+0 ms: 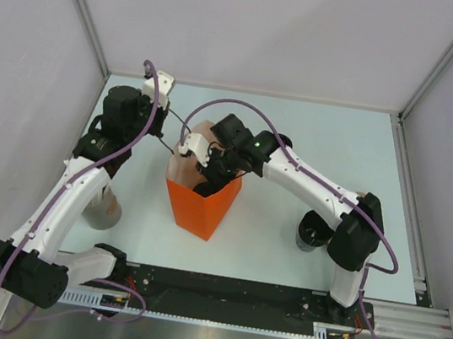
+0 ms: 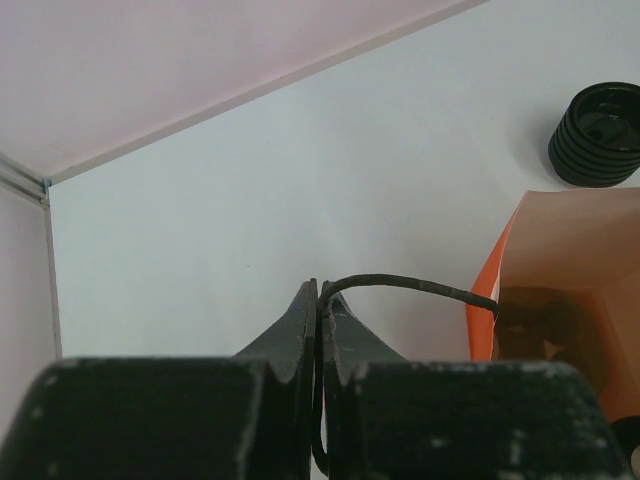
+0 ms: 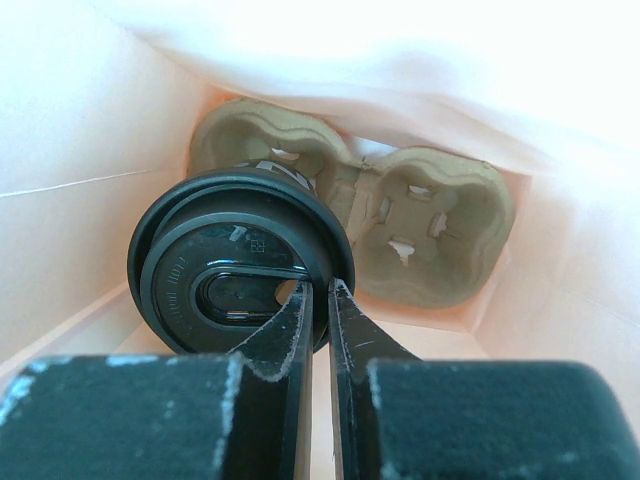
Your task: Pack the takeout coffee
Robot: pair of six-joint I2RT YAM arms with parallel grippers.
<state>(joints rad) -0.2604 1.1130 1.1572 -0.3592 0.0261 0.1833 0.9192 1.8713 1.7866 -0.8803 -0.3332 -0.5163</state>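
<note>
Overhead, pale table (image 1: 333, 143) surrounds an orange bag (image 1: 203, 209). Left wrist: my left pincer (image 2: 318, 300), beside the bag, clamps its black handle (image 2: 400, 283). Right wrist: inside the bag, my right pincer (image 3: 318, 295) pinches the coffee cup (image 3: 220, 260) by its rim, over a cardboard tray (image 3: 440, 230).

Flat, pale table top (image 1: 356, 155), enclosed on the left, right and far sides by light panels (image 1: 256, 29). Near the centre: orange paper bag (image 1: 203, 209), upright, mouth open, base resting on the surface. Left of the bag, well apart and toward the near edge: grey cup (image 1: 104, 215), partly hidden from above. Right of the bag, well apart: black cup (image 1: 312, 233), upright, also partly hidden. Right of the bag, toward the far edge: round black ribbed item (image 2: 597, 135), possibly a stack of lids, lying apart from the bag. Along the near edge: black rail (image 1: 225, 293).
</note>
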